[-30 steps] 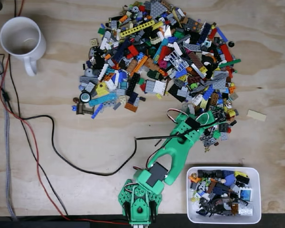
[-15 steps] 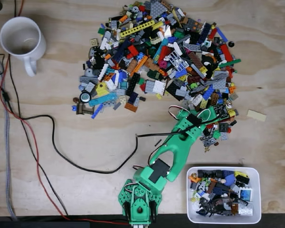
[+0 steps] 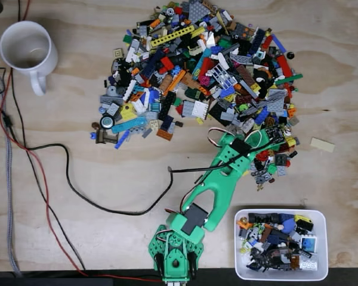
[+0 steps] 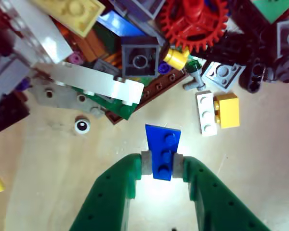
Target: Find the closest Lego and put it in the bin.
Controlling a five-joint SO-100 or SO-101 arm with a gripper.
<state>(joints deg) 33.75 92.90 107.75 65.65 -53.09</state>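
In the wrist view my green gripper (image 4: 162, 166) is shut on a blue Lego wedge plate (image 4: 163, 149), with its narrow end pinched between the grey pads (image 4: 146, 162). I cannot tell whether the plate rests on the wood or hangs just above it. Just beyond it lies the edge of the Lego pile (image 4: 135, 62). In the fixed view the gripper (image 3: 261, 140) sits at the lower right edge of the pile (image 3: 197, 71). The bin (image 3: 324, 244), a white tray holding several pieces, stands below and right of the gripper.
A white mug (image 3: 27, 50) stands at the top left. Black and red cables (image 3: 65, 179) cross the left side of the wooden table. A loose beige piece (image 3: 322, 145) lies to the right of the pile. A white plate with a yellow brick (image 4: 220, 111) lies near the blue one.
The arm's wrist has shifted slightly upward and leftward into the lower right edge of the pile. The bin and the mug have stayed put.
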